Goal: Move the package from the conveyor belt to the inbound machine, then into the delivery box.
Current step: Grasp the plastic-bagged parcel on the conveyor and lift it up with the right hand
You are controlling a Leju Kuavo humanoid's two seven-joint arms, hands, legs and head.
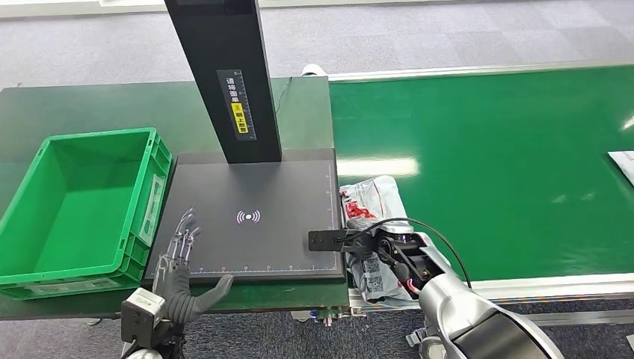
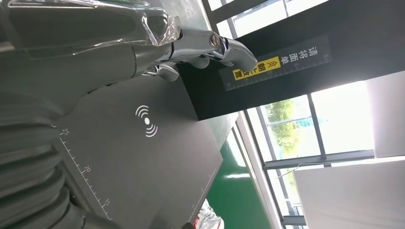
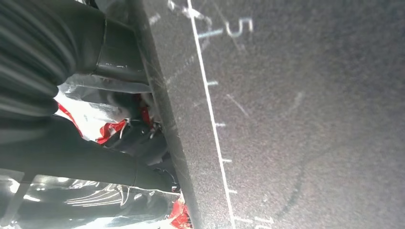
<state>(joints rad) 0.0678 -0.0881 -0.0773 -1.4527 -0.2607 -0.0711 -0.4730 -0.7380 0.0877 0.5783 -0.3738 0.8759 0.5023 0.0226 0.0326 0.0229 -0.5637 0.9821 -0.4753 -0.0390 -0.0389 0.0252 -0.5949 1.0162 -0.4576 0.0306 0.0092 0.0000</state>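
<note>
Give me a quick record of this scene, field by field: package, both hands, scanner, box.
package: on the conveyor belt, against the inbound machine's edge
right hand: on the package, grip unclear
left hand: open, fingers spread at the inbound machine front edge
green delivery box: empty, left of the machine

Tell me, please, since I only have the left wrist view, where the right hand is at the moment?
Observer: The right hand is on the package, at the conveyor belt's near edge beside the scanner platform.
Operator: Does it have hold of it?
Observer: In the right wrist view, its thumb and fingers wrap the crumpled package, which lies on the belt.
Operator: And the delivery box?
Observer: The green box sits beside the platform's left edge, near the open left hand.
</note>
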